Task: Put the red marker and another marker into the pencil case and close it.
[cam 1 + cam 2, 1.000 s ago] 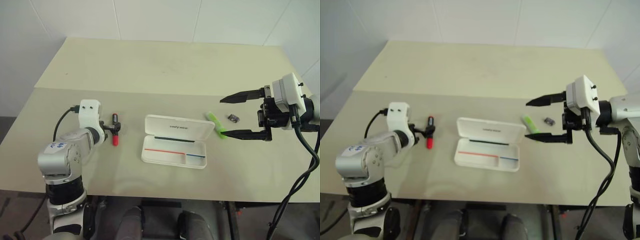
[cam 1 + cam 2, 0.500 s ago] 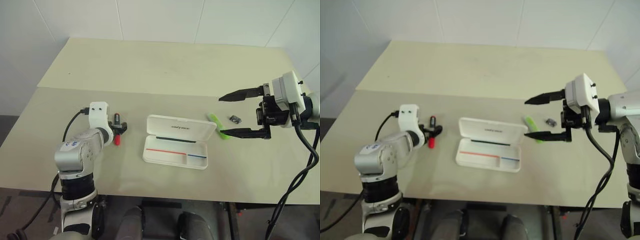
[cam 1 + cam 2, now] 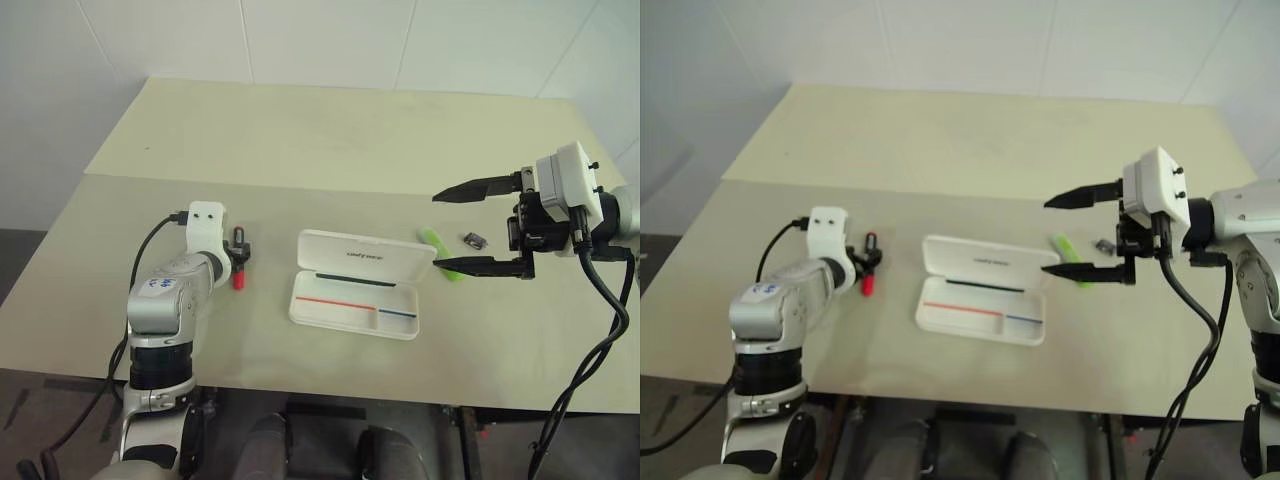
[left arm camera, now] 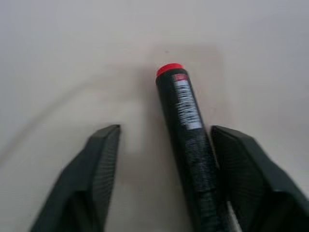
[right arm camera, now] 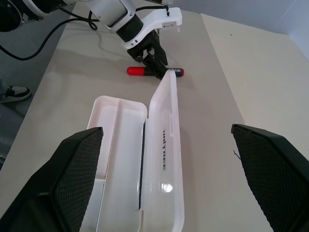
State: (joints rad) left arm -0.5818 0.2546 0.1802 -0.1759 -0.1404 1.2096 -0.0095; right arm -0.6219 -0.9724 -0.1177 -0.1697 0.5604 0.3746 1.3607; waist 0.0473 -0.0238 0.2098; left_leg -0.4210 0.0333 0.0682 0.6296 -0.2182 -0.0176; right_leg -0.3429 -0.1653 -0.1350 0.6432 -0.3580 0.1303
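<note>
green marker (image 3: 441, 250) part-hidden behind right jaws, dark obj (image 3: 473, 239) too small

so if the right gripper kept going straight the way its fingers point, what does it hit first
Probably the raised lid of the pencil case. The right gripper points toward the robot's left, its fingers wide open, and its wrist view looks straight along the open case. It seems to hang above the table, so it might pass just over the lid.

Your two head views look forward and down from well above the bench (image 3: 330, 130), sharing nearly the same scene. Your left wrist view sits very close along its jaws over the marker (image 4: 186, 130). Your right wrist view looks from farther off across the case (image 5: 164, 159) toward the left arm.
</note>
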